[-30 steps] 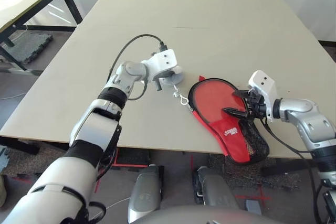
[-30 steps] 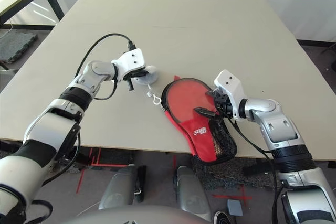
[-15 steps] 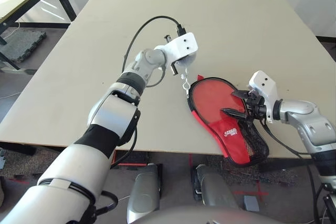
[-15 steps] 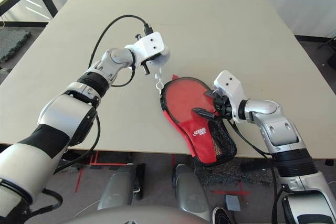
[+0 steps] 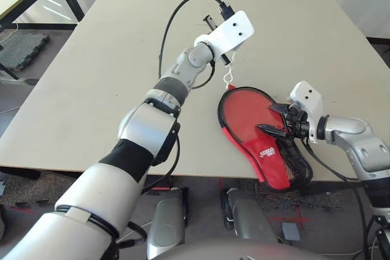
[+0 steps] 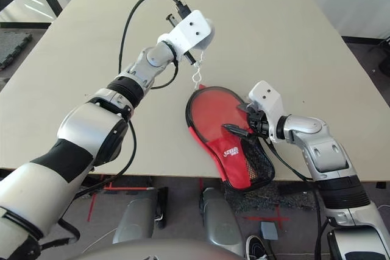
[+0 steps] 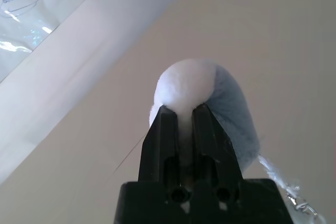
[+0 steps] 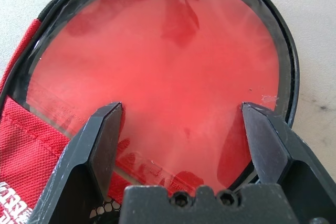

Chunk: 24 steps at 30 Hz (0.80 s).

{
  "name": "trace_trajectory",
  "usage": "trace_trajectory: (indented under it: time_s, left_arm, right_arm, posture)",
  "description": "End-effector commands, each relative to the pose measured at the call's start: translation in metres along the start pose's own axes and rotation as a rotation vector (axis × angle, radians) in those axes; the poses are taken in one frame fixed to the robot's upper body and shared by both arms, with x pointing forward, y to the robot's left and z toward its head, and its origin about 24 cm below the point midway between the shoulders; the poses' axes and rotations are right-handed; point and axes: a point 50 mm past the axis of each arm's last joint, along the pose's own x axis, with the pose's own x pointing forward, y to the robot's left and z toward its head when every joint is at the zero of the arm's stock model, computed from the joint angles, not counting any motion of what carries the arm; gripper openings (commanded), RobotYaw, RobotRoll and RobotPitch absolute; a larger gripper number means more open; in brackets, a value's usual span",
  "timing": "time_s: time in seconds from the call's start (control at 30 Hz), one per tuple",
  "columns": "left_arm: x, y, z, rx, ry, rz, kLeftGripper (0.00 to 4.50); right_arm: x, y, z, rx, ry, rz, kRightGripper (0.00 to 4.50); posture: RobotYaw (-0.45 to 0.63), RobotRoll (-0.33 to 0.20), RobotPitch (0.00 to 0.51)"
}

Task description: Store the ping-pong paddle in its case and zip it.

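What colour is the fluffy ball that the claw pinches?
White and grey pom-pom, clearest in the left wrist view.

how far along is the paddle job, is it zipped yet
Done: the ping-pong paddle lies inside the case. In hand: the left gripper is shut on the pom-pom, raised above the case's top. The right gripper hovers open over it. Left: the red face shows through the case's clear window, so it doesn't tell whether zipping is finished.
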Motion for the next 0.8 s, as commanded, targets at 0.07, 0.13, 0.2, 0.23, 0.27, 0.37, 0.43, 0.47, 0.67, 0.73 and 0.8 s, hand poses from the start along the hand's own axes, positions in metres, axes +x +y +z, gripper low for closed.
trace_trajectory:
  time_s: [0.07, 0.13, 0.2, 0.23, 0.27, 0.37, 0.43, 0.47, 0.67, 0.73, 0.8]
  left_arm:
    - [0.006, -0.012, 0.022, -0.057, -0.134, -0.066, 0.05]
    - [0.005, -0.03, 0.019, -0.084, -0.127, -0.172, 0.05]
    - [0.004, -0.043, 0.016, -0.079, -0.117, -0.245, 0.05]
    - [0.004, -0.048, 0.014, -0.08, -0.11, -0.274, 0.05]
    - [0.003, -0.052, 0.013, -0.079, -0.107, -0.29, 0.05]
    - [0.002, -0.062, 0.011, -0.081, -0.1, -0.333, 0.05]
    - [0.002, -0.065, 0.01, -0.086, -0.098, -0.343, 0.8]
    - [0.002, -0.065, 0.01, -0.093, -0.099, -0.342, 1.06]
    - [0.001, -0.062, 0.008, -0.11, -0.096, -0.332, 3.23]
    - [0.001, -0.061, 0.008, -0.121, -0.098, -0.326, 4.02]
    - [0.001, -0.059, 0.007, -0.132, -0.099, -0.321, 4.48]
  right_arm:
    - [0.007, 0.012, -0.027, 0.094, 0.104, 0.042, 4.5]
    - [0.007, 0.013, -0.028, 0.096, 0.103, 0.042, 4.5]
    - [0.008, 0.013, -0.028, 0.097, 0.102, 0.043, 4.5]
    - [0.008, 0.014, -0.028, 0.098, 0.101, 0.044, 4.5]
    - [0.008, 0.014, -0.028, 0.098, 0.1, 0.044, 4.5]
    - [0.009, 0.014, -0.027, 0.098, 0.099, 0.045, 4.5]
    - [0.009, 0.015, -0.027, 0.098, 0.098, 0.045, 4.5]
    - [0.01, 0.015, -0.027, 0.098, 0.097, 0.045, 4.5]
    - [0.011, 0.015, -0.027, 0.096, 0.096, 0.047, 4.5]
    - [0.012, 0.015, -0.027, 0.097, 0.095, 0.049, 4.5]
    - [0.013, 0.015, -0.027, 0.096, 0.094, 0.051, 4.5]
  posture:
    - [-0.04, 0.0, 0.149]
    - [-0.04, 0.0, 0.149]
    - [-0.04, 0.0, 0.149]
    - [-0.04, 0.0, 0.148]
    - [-0.04, 0.0, 0.148]
    - [-0.04, 0.0, 0.146]
    - [-0.04, 0.0, 0.145]
    - [-0.04, 0.0, 0.145]
    - [-0.04, 0.0, 0.142]
    - [-0.03, 0.0, 0.14]
    - [-0.03, 0.0, 0.137]
